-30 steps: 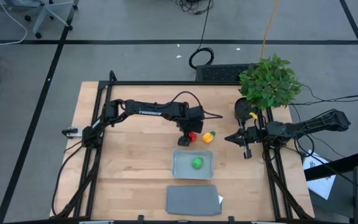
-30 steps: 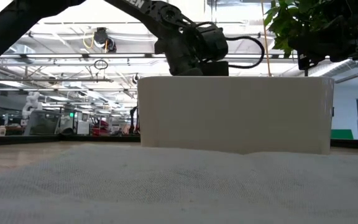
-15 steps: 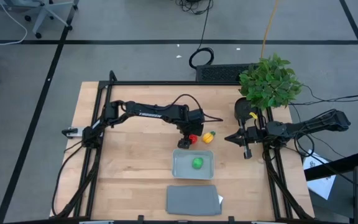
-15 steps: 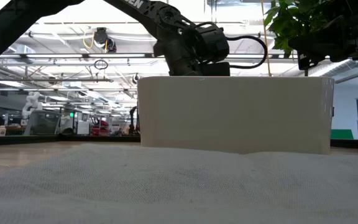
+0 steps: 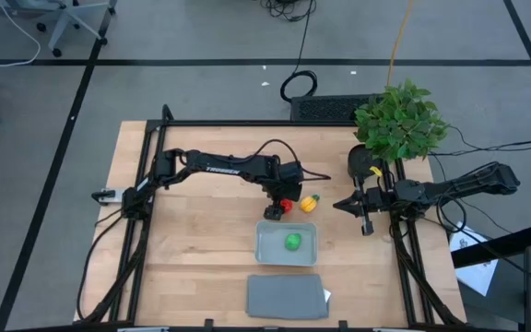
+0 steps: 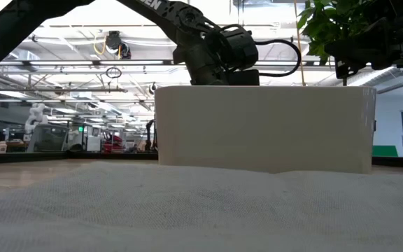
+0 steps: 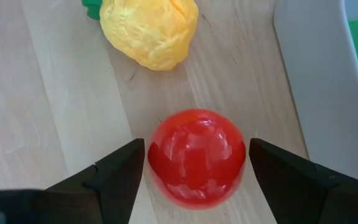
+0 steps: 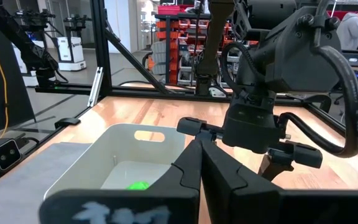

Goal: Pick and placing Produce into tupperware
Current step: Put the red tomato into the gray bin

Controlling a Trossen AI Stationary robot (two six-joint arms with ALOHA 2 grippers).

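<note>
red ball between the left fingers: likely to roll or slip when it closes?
Probably rolls easily: the red ball looks round, lying free on the bare table. Its glossy highlights hint at a slick skin, so an off-centre squeeze may squirt it out. The left gripper is open and straddles it near its widest part, which helps.

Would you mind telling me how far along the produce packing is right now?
Done: the green piece lies in the tupperware. In hand: the left gripper, open, straddles the red piece on the table. Left: the yellow piece beside it. The right gripper waits shut at the table's right side.
</note>
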